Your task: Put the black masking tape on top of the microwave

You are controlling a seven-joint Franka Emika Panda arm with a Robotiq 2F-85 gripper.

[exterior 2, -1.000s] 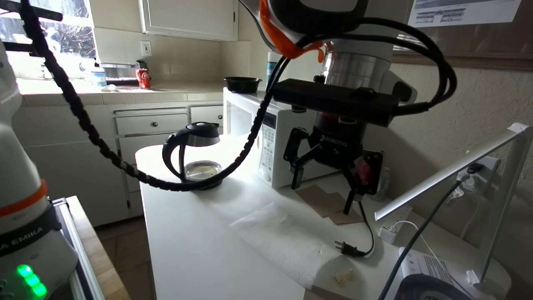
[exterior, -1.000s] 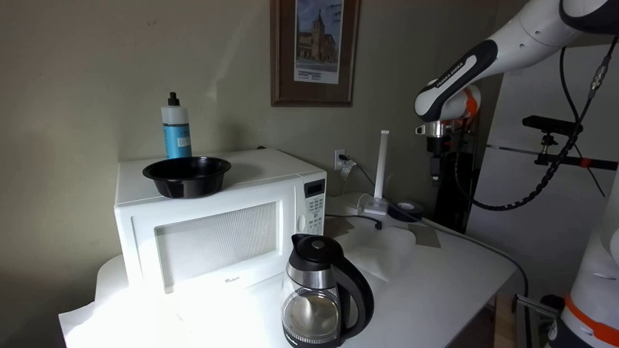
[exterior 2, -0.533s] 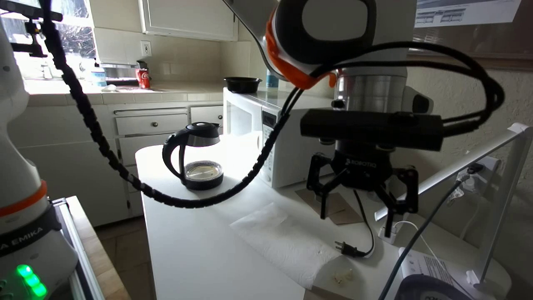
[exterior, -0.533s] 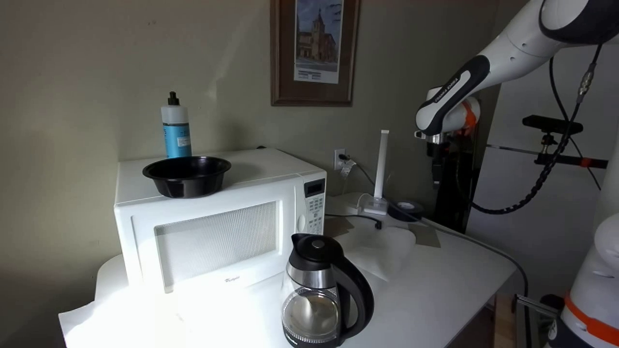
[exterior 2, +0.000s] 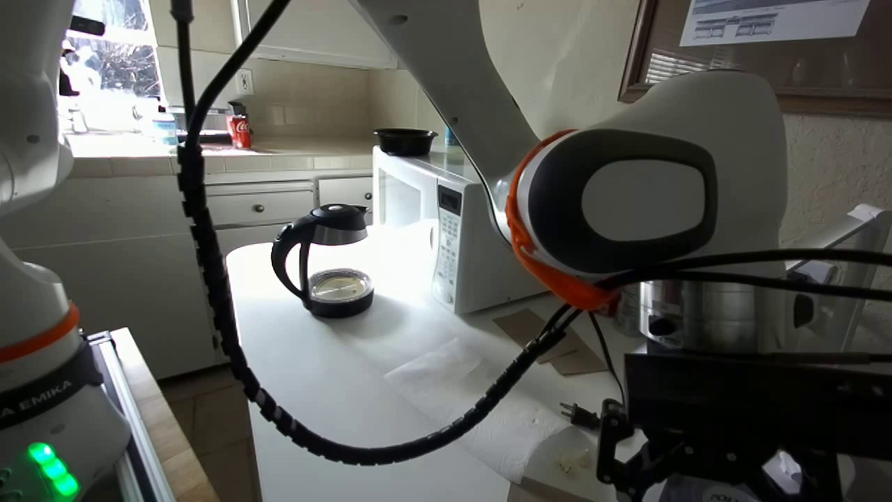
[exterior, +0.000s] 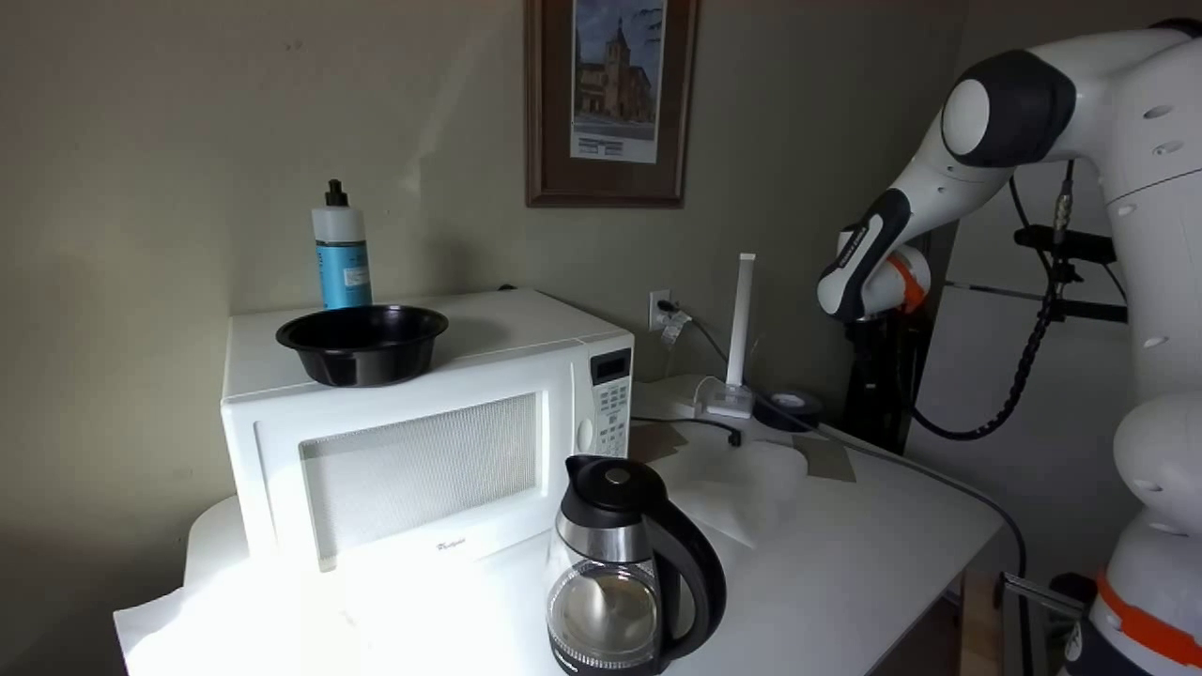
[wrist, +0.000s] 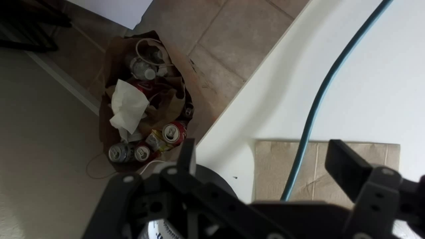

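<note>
The black masking tape [exterior: 800, 406] lies flat on the white table [exterior: 873, 554], right of centre in an exterior view: black outer side, paler grey upper face. A cable [wrist: 314, 108], blue in the wrist view, crosses in front of it there. In the wrist view the roll sits at lower left of centre; only a dark curved edge and a pale patch with partial lettering show, the rest covered by the gripper [wrist: 264, 159]. In an exterior view the roll [exterior 2: 721, 493] is at lower right, cut by the bottom edge and overlapped by the gripper.

The gripper's fingers [wrist: 347, 164] stand wide apart, nothing held. Below the arm [exterior: 944, 183] in an exterior view they cannot be told from the dark background.

The microwave [exterior: 423, 469] fills the left half of that frame, black bowl [exterior: 363, 364] and blue-labelled bottle [exterior: 344, 272] on top. In an exterior view the microwave [exterior 2: 498, 268] is partly behind the arm.
</note>
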